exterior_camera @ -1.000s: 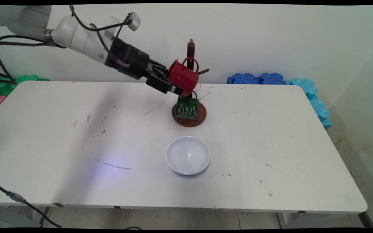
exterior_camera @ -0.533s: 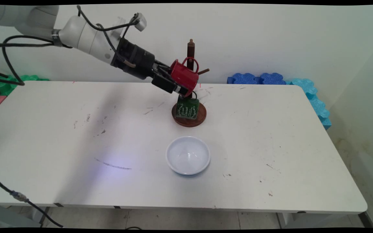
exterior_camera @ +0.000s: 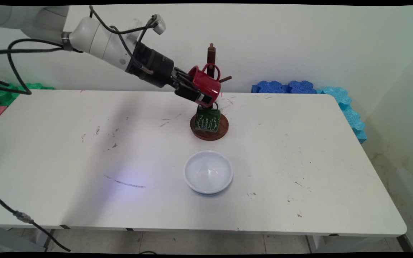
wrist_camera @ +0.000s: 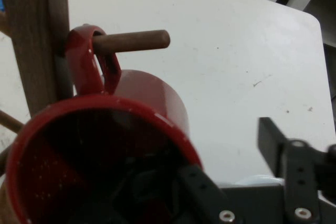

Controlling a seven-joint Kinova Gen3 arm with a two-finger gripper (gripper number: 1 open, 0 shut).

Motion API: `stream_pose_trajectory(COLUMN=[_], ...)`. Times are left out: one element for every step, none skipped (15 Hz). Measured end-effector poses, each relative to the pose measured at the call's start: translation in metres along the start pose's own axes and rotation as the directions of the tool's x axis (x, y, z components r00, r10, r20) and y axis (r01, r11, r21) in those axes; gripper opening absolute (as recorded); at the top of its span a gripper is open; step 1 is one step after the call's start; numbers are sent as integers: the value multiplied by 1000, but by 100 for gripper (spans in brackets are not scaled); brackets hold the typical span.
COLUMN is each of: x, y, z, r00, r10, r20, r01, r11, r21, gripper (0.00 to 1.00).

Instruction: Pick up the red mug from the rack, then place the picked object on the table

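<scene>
Your main view looks down from above the near side of the counter (exterior_camera: 299, 150), facing the back wall, taking in the whole top. Your hand view rides on the tool, very close to the red mug (wrist_camera: 105, 150) (exterior_camera: 203, 84) and wooden rack (wrist_camera: 37, 40) (exterior_camera: 211, 64); both views share these.

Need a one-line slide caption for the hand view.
Red mug hangs by its handle on the wooden rack's peg, one gripper finger inside its rim.

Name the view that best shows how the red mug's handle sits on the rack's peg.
Hand view: the red mug handle loops over the wooden peg. In the main view, the handle looks tiny against the rack.
</scene>
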Motion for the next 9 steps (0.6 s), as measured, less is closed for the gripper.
stream_pose_trajectory(x=[0,0,0,-1,-1,-1,-1,-1,-1], y=[0,-1,-1,-1,-1,0,1,2,2], z=[0,0,0,0,0,0,0,0,0], r00=[1000,1000,1000,1000,1000,1000,1000,1000,1000], r10=[-1,-1,-2,-3,-3,-4,-4,-5,-5], r20=[2,4,6,8,11,13,14,16,17], r01=[1,1,2,3,3,4,4,4,5], r11=[1000,1000,1000,1000,1000,1000,1000,1000,1000], r21=[3,6,7,9,9,10,10,9,9], gripper=[0,0,0,0,0,0,0,0,0])
